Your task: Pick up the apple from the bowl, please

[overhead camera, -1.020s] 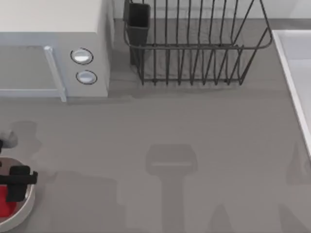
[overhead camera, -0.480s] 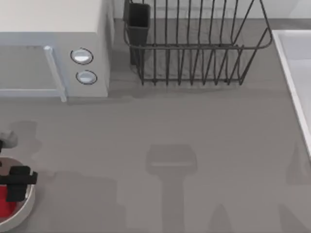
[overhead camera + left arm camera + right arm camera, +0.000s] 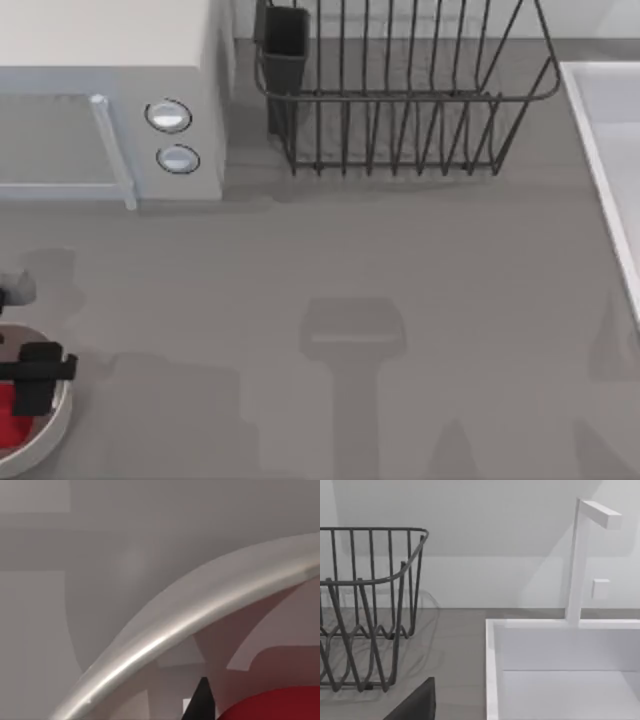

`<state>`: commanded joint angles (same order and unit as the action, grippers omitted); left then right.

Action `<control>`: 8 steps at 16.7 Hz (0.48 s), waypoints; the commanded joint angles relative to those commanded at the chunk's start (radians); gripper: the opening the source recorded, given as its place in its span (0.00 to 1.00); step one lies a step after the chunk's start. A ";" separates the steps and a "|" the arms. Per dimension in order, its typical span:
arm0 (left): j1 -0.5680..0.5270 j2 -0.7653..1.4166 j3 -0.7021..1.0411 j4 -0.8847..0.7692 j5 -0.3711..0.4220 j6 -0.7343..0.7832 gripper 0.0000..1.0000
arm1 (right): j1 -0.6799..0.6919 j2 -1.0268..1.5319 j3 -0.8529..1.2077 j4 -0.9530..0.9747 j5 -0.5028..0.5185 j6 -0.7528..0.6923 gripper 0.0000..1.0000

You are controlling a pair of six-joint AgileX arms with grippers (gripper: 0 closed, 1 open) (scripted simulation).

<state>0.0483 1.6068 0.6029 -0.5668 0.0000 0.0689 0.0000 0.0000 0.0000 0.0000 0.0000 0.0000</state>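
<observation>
1. Bowl [image 3: 55,425] sits at the near left corner of the table, partly cut off by the top view's left edge. Off-white, thick rim.
2. Apple [image 3: 12,418] lies inside the bowl, bright red, partly covered from above by the left gripper.
3. Left gripper [image 3: 35,385] is low over the bowl, directly above the apple. Dark body crosses the bowl's rim line in the top view.
4. Left wrist view: bowl rim [image 3: 165,640] curves across close up; the apple's red top [image 3: 280,705] is right below the camera, with one dark fingertip [image 3: 201,700] just beside it.
5. Jaw state of the left gripper: cannot tell whether it is apart or closed on the apple.
6. Right arm is parked off to the right side; its wrist view looks toward the wire dish rack [image 3: 370,605], the white sink [image 3: 560,670] and the faucet [image 3: 580,555]. A dark part of the right gripper [image 3: 415,705] shows at the frame edge; jaw state cannot be told.
7. Microwave [image 3: 110,100] stands at the back left, dish rack [image 3: 400,90] at the back centre, sink edge [image 3: 605,160] on the right.
</observation>
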 joint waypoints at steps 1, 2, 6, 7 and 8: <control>0.000 0.000 0.000 0.000 0.000 0.000 0.00 | 0.000 0.000 0.000 0.000 0.000 0.000 1.00; 0.000 0.000 0.000 0.000 0.000 0.000 0.00 | 0.000 0.000 0.000 0.000 0.000 0.000 1.00; -0.002 -0.132 0.045 -0.089 0.011 0.003 0.00 | 0.000 0.000 0.000 0.000 0.000 0.000 1.00; -0.002 -0.131 0.047 -0.091 0.011 0.003 0.00 | 0.000 0.000 0.000 0.000 0.000 0.000 1.00; -0.002 -0.130 0.058 -0.102 0.011 0.002 0.00 | 0.000 0.000 0.000 0.000 0.000 0.000 1.00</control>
<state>0.0465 1.4770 0.6609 -0.6693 0.0113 0.0713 0.0000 0.0000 0.0000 0.0000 0.0000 0.0000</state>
